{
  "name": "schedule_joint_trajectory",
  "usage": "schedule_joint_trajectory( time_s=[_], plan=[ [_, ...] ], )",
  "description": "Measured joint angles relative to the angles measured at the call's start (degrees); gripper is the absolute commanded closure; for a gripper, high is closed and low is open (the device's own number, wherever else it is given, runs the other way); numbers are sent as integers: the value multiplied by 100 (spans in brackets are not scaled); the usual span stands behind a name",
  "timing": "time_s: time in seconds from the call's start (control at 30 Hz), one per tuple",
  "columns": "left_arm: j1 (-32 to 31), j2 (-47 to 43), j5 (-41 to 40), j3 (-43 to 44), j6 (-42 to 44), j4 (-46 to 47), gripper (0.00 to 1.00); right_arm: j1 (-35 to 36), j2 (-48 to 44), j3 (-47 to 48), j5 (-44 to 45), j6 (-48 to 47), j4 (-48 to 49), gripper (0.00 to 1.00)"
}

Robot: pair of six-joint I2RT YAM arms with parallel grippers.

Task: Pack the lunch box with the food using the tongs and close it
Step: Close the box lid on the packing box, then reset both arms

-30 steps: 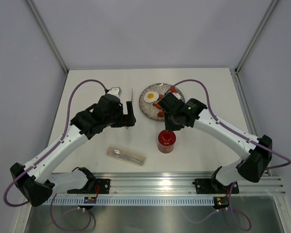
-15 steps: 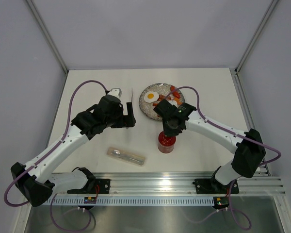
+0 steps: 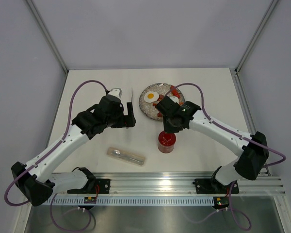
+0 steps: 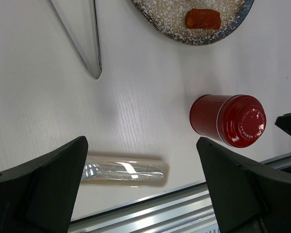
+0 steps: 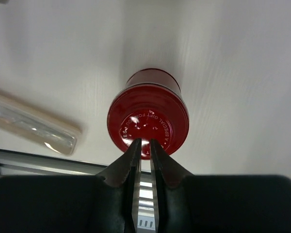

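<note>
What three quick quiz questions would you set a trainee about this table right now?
1. True or false: the lunch box has its lid on.
2. Where do the tongs lie? A: on the table beside the plate; B: on the plate; C: inside the lunch box.
3. Fill in: the ____ gripper is right over the lunch box.
Key: 1 true; 2 A; 3 right, meaning the right gripper.
</note>
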Motion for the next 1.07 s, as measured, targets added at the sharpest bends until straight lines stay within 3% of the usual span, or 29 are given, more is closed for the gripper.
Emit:
schedule_joint_trajectory(
  time_s=[0.13, 0.3, 0.43, 0.47, 0.57, 0.67, 0.8, 1.07],
  plan=[
    [0, -2, -2, 0, 0, -4, 1, 0, 369, -542, -160, 59, 168, 83],
    [0, -7, -4, 0, 0, -46, 1, 0, 245, -291, -79, 63, 96, 78],
    [0, -50, -7, -7, 0, -114, 1, 4, -271, 293, 404, 136, -251, 47],
    [0, -72, -7, -9, 0, -131, 1, 2, -483, 431, 592, 170, -306, 33],
    [0, -155, -11, -55, 2, -129, 1, -164, -1222, 542, 1086, 293, -396, 12],
    [0, -260, -42, -129, 7, -170, 1, -769, -1982, 160, 1467, 474, -468, 2],
    [0, -328, -111, -138, 22, -205, 1, -1307, -2752, -723, 1952, 846, -693, 1],
    [0, -579, -186, -219, 22, -240, 1, -1325, -3600, -1740, 2227, 1679, -1204, 1]
  ],
)
